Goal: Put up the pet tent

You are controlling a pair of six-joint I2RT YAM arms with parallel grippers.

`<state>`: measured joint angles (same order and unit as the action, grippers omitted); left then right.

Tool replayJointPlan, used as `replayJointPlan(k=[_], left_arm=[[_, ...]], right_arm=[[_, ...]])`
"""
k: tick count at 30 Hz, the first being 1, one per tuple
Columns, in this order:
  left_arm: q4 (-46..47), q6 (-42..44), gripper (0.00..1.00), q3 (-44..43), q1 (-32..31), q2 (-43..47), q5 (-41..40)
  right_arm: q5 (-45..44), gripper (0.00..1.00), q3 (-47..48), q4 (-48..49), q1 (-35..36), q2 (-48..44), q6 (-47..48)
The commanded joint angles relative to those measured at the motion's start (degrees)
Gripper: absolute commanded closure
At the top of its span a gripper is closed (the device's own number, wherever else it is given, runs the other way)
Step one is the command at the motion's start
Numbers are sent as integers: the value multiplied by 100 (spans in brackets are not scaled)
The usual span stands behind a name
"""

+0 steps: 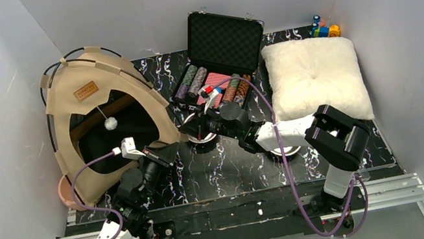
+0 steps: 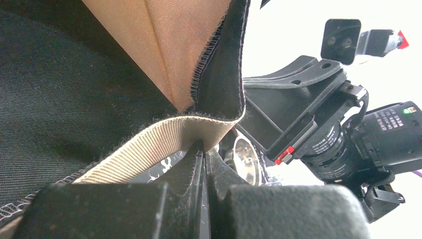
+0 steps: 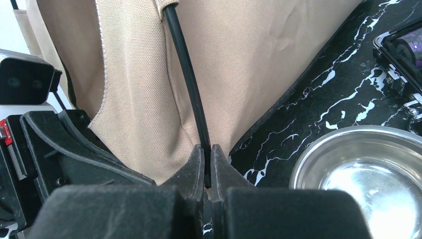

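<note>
Pet tent (image 1: 95, 107) upright at bench (image 1: 225, 170) left side. Your left hand (image 2: 204, 149) pinches its near-right hem; your right hand (image 3: 206, 154) pressed onto black pole (image 3: 186, 74) just beside, same corner.

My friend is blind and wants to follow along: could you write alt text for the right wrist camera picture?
The right gripper is pinched shut on a thin black pole of the tan pet tent, whose canvas fills the background. A steel bowl sits at lower right on the black marbled table.
</note>
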<state>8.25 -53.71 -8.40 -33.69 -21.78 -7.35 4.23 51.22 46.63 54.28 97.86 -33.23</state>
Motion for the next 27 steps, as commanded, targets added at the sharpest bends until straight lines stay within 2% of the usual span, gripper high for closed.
replayJointPlan(k=[1,8,21,24,27], left_arm=[[235,-213,100,-115,-115,-5,223],[391,-435,100,-80,-115,2,240],[894,-623,100,84,-118,-232,163],[792,-673,100,80,-111,-201,107],[221,-820,99,12,-109,-110,26]], right_arm=[[-611,99,-106,868,-10,-201,-332],[-1057,99,-401,1307,38,-303,-376],[-1038,99,-432,1315,203,-237,-501],[-1000,99,-470,1225,222,-248,-508],[-1052,99,-498,984,224,-366,-432]])
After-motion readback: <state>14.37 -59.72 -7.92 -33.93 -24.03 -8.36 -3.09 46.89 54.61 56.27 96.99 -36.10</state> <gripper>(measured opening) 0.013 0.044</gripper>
